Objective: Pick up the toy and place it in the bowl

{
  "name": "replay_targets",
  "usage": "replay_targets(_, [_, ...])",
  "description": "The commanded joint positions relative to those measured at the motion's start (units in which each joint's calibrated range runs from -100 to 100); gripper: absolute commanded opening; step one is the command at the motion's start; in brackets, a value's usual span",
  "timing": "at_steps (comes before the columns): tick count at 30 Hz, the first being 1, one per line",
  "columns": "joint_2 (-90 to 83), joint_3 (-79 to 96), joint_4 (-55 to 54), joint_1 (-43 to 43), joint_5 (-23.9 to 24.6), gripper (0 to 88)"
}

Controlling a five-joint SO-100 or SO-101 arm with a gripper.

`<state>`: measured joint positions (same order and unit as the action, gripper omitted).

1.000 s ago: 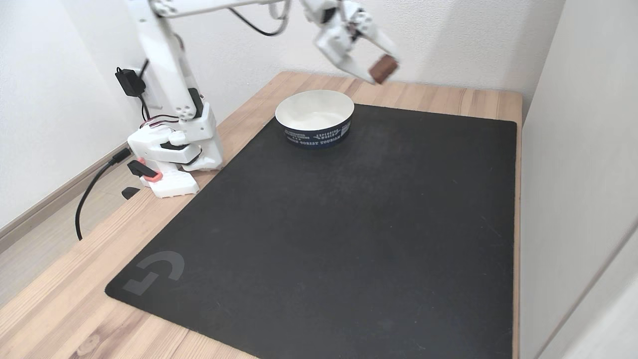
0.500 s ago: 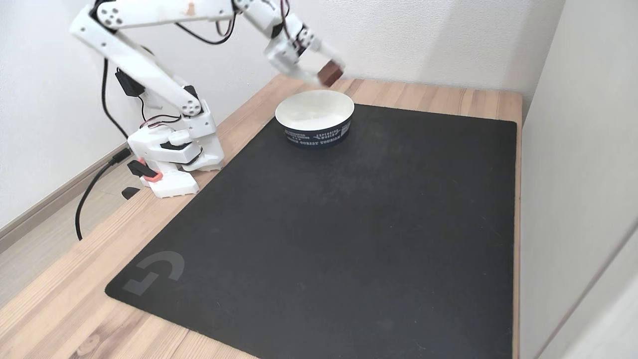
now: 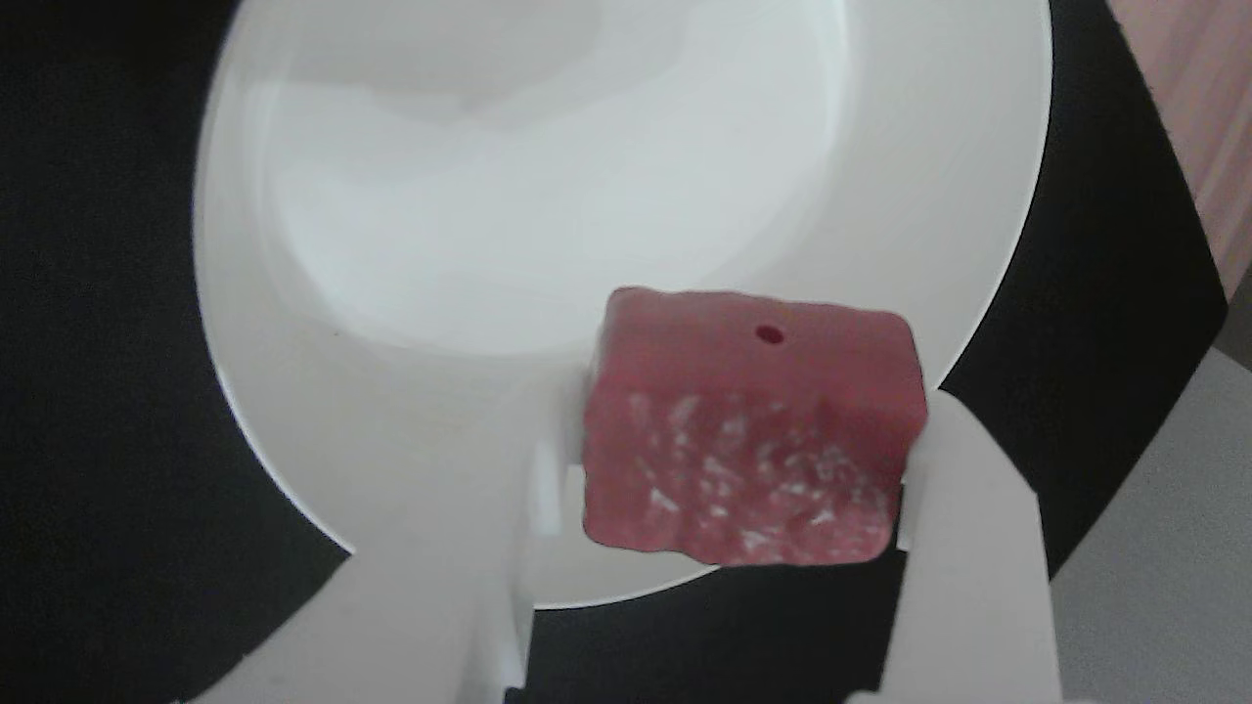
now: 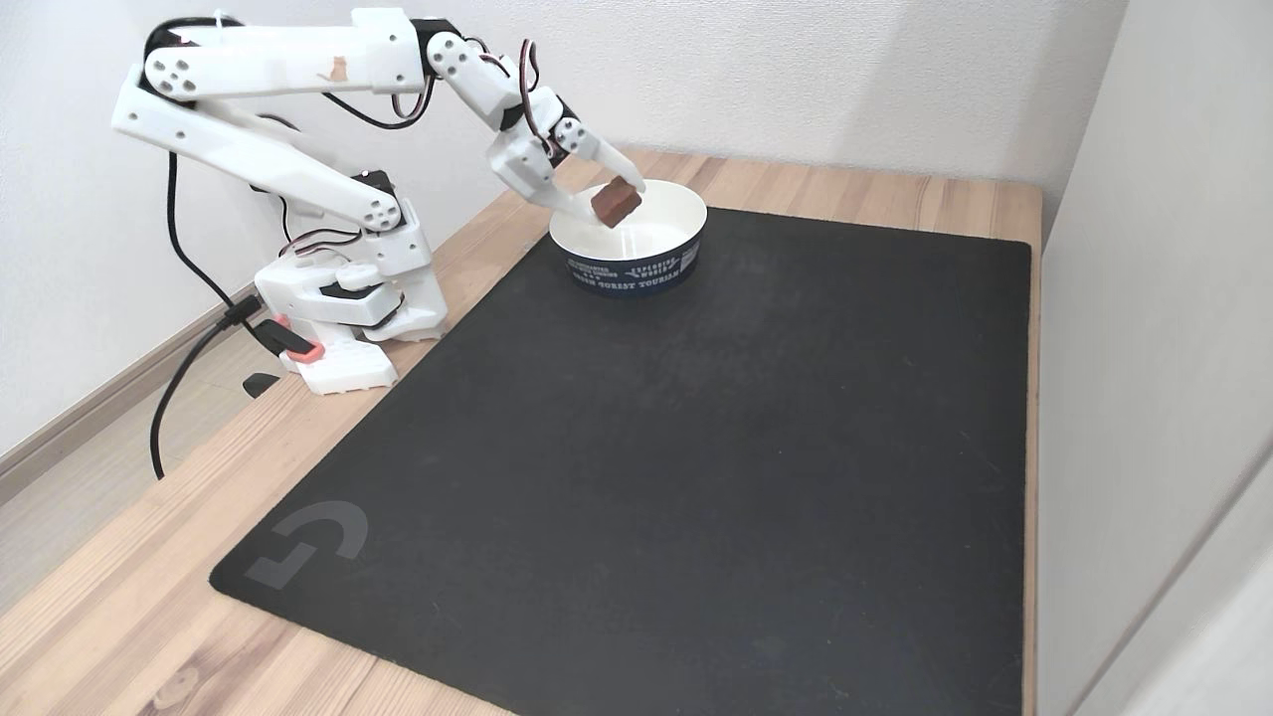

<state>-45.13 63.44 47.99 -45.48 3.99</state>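
tool (image 4: 609,204): white stepped fingers (image 3: 963,548) clamped on toy
toy (image 3: 748,430): dull-red block, white-marbled face, tiny hole; held over bowl
bowl (image 4: 636,261): smooth white inside, dark printed band, on black mat (image 4: 696,447)
vs 0.5 s ago: tool lower, toy inside rim line

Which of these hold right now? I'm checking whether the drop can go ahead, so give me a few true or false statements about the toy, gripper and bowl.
1. The gripper is shut on the toy. True.
2. The toy lies on the bowl's floor. False: it hangs above the bowl, held between the fingers.
3. The bowl stands on the black mat. True.
4. The bowl already holds another block. False: its inside looks bare in the other view.
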Motion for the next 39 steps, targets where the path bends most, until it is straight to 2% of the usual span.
replay_targets(1, [-1.1,-0.12,-1.09,-0.4,0.97,5.0])
replay_targets(2, [-1.1,-0.12,-0.83,-0.4,1.54,7.5])
replay_targets(3, [-1.1,-0.12,-0.66,-0.4,1.91,16.0])
replay_targets(5, [-1.1,-0.12,-0.58,-0.48,1.7,24.4])
replay_targets(7, [-1.1,-0.12,-0.66,-0.56,1.59,27.0])
replay_targets(16, [-1.27,-1.02,-1.09,-0.4,1.8,21.3])
replay_targets(20, [-1.27,-4.72,-2.27,2.78,1.86,1.8])
replay_targets(26, [-2.02,-10.76,-2.27,11.48,1.86,2.3])
replay_targets(30, [-8.94,-9.86,-2.27,19.26,1.7,2.3])
replay_targets(39, [-30.19,5.11,-10.65,35.91,1.49,2.3])
